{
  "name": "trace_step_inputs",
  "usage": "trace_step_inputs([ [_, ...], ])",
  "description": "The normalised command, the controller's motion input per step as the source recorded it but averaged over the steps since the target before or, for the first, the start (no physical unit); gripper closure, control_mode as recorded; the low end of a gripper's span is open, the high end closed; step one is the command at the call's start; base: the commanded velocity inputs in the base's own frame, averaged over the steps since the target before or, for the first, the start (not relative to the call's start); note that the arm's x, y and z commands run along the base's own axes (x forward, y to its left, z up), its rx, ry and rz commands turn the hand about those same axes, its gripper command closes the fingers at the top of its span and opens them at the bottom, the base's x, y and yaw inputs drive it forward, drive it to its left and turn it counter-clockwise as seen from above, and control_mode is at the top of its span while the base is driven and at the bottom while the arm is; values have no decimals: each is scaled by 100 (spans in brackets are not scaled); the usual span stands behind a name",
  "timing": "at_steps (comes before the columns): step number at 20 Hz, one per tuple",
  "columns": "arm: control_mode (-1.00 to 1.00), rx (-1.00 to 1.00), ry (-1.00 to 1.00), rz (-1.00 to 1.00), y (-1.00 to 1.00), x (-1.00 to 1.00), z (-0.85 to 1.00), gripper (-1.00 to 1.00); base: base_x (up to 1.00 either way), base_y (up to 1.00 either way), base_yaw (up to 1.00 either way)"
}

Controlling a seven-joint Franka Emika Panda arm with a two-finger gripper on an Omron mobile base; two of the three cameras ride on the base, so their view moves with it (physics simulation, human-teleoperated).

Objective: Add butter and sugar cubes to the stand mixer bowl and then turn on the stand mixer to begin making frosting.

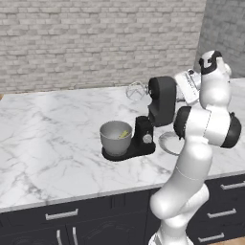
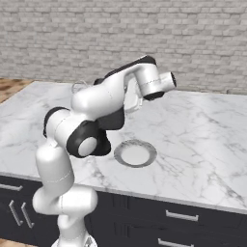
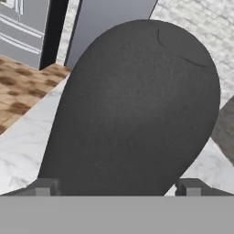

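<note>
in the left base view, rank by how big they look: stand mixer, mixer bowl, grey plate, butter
Largest to smallest, as they look in the left base view:
1. stand mixer
2. stand mixer bowl
3. grey plate, partly hidden behind the arm, so its place against the bowl is unsure
4. butter, a small yellow sliver inside the bowl

On the counter (image 1: 57,124) in front of me stands the stand mixer (image 1: 146,119) — its head (image 1: 161,99) tilted up and back, the whisk (image 1: 136,91) pointing away to the far left. The stand mixer bowl (image 1: 115,138) sits on the mixer's base, left of its column, and the butter (image 1: 124,134) lies inside it against the right wall. A plate (image 2: 135,153) rests on the counter just right of the mixer, near the front edge. My gripper (image 3: 118,186) is right behind the tilted head — both fingers behind it, apart. Drawers (image 1: 62,215) run below the counter's near edge; a wall (image 1: 95,38) stands behind.
</note>
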Motion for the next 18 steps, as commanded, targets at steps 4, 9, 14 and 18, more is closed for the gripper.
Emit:
trace_step_inputs([
  [4, -100, 0, 0, 11, 75, -20, -10, -100, 0, 0, 0],
  [9, -100, 0, 0, 12, 96, -47, -20, -100, 0, 0, 0],
  [14, -100, -8, 0, 12, 100, -67, -52, -100, 0, 0, 0],
  [18, -100, -16, 0, 10, 100, -69, -80, -100, 0, 0, 0],
])
